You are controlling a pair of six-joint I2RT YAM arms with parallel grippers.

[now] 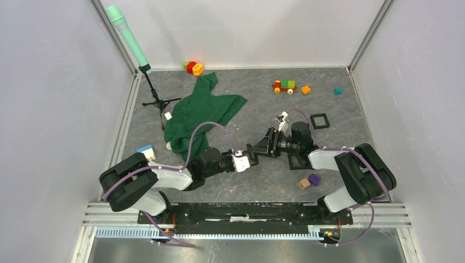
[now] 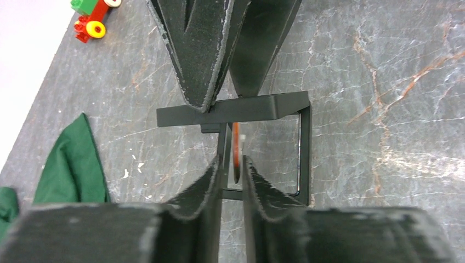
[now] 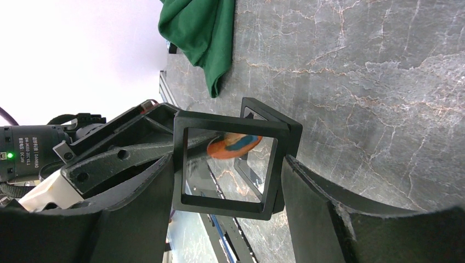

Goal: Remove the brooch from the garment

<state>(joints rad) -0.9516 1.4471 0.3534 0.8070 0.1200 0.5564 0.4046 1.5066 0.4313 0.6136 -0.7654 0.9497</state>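
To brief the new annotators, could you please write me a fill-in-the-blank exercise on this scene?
The right gripper is clamped on a black square ___.
The thin round disc between the left gripper's fingers is mainly ___.
The crumpled cloth garment is ___.
Missing: frame; orange; green.

Our grey marbled tabletop [image 1: 257, 98], strewn with cloth and toys.
We found a green garment [image 1: 200, 112] heaped toward the far left corner beside a tripod stand [image 1: 156, 102]. A toy train [image 1: 284, 86], an orange block [image 1: 306, 90] and a teal cube [image 1: 338, 91] lay along the far edge, a black square frame [image 1: 319, 120] sat right of centre, and a purple block [image 1: 314, 179] lay just beside a tan block [image 1: 304, 183] toward the near edge.
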